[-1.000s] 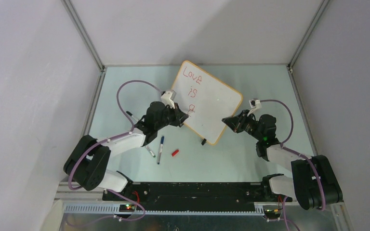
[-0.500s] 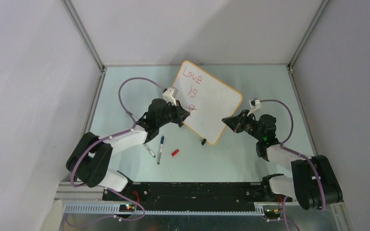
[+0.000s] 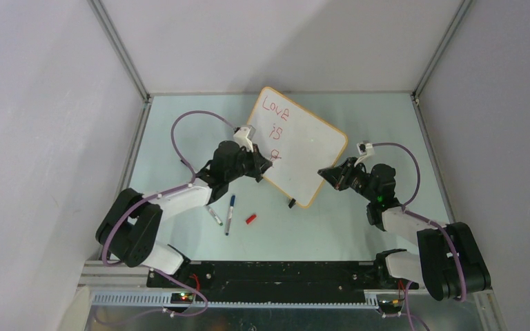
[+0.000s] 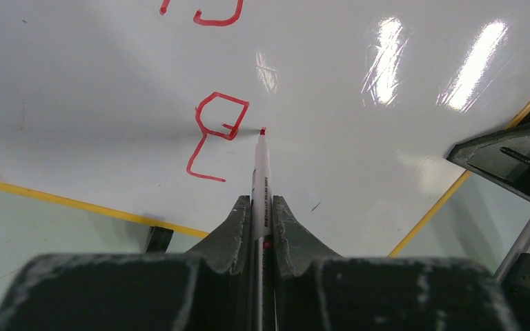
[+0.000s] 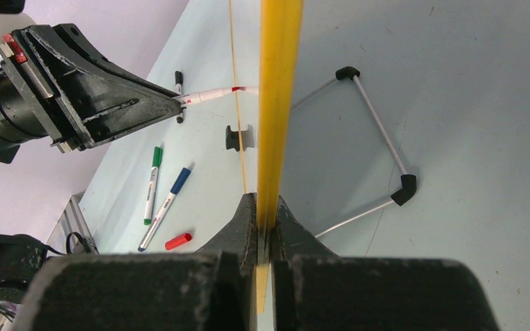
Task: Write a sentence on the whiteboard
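Observation:
The whiteboard (image 3: 302, 148) stands tilted on the table, its writing face toward my left arm. The sentence (image 3: 273, 118) reads "Love", "is" in red, with one partial letter (image 4: 215, 131) on the third line. My left gripper (image 3: 265, 164) (image 4: 257, 203) is shut on a red marker (image 4: 260, 172). The marker's tip touches the board just right of that letter. At the board's right edge, my right gripper (image 3: 326, 173) (image 5: 266, 201) is shut on the orange-yellow frame (image 5: 279, 83).
On the table near the board's front lie a blue marker (image 3: 230, 214), a green marker (image 5: 152, 183), a red cap (image 3: 250, 218) and a black marker (image 5: 179, 79). A black clip foot (image 3: 291, 203) sits at the board's near corner. A wire stand (image 5: 379, 134) lies behind it.
My left wrist has shifted slightly toward the far side, with the marker tip staying at the third line. The right arm and the board have not moved.

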Controlling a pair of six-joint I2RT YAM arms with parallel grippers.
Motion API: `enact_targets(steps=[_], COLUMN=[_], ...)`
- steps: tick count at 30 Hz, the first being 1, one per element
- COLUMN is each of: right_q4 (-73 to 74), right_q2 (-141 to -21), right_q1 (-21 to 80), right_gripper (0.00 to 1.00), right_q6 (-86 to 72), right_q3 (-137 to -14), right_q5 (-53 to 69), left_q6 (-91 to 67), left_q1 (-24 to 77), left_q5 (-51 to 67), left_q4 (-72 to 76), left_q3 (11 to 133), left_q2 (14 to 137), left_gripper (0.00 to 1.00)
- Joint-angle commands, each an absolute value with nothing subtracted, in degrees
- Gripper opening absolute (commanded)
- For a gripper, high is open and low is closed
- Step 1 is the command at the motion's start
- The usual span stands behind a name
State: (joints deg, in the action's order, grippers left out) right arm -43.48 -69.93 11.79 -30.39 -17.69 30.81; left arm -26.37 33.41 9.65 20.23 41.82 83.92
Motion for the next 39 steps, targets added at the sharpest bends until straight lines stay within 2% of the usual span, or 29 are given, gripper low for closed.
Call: enact_targets(steps=[1,39], right_q4=[-41.8,-41.3], right_q2=[-69.8,-69.7], right_q1=[12.0,11.9], right_gripper=[0.0,0.0], right_q6=[-27.0,-26.7], right_q3=[-18.6,-18.7], right_q5=[28.9,28.6], left_q6=[-25.3,-26.0], left_q1=[33.9,34.3], left_q5=[9.2,6.5], left_q4=[18.9,9.2], left_q3=[43.6,43.5], left_q2=[83.3,81.0], left_gripper=[0.0,0.0])
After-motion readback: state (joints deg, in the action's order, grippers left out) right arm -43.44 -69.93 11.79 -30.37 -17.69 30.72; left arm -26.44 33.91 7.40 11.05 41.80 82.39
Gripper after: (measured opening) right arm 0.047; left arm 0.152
